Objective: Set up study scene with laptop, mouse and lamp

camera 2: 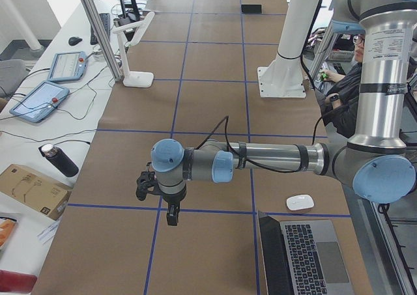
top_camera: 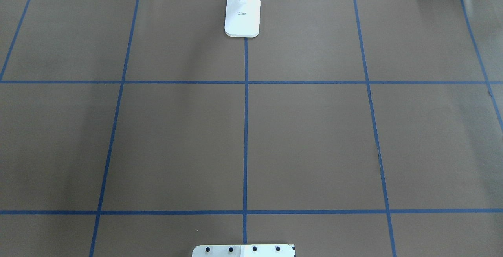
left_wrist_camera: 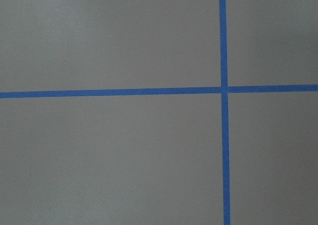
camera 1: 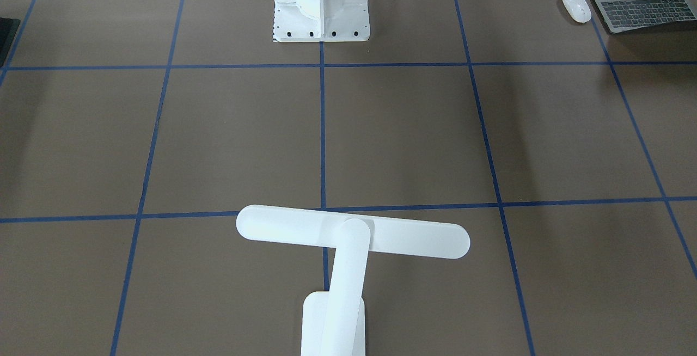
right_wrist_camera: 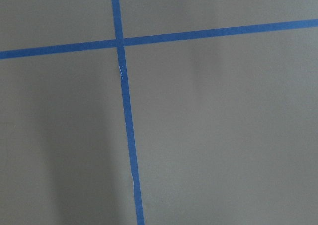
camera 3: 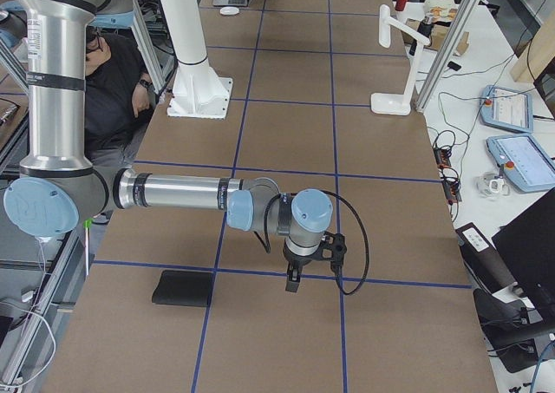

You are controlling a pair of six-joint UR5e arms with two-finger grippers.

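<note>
The lamp (camera 1: pixel 353 239) stands at the counter's (top_camera: pixel 314 139) far middle edge, its bar head running crosswise. At the left end the open laptop (camera 1: pixel 642 7) faces the robot, with the mouse (camera 1: pixel 576 7) just beside it, lying front-to-back. The left fingers (camera 2: pixel 171 218) and right fingers (camera 3: pixel 292 283) point down; both pairs are wide open.

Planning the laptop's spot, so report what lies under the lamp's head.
Beneath the head of the lamp, the side views show only brown table and blue tape, nothing standing there. In the front-facing view the head and arm cover the patch directly below and part of the base.
</note>
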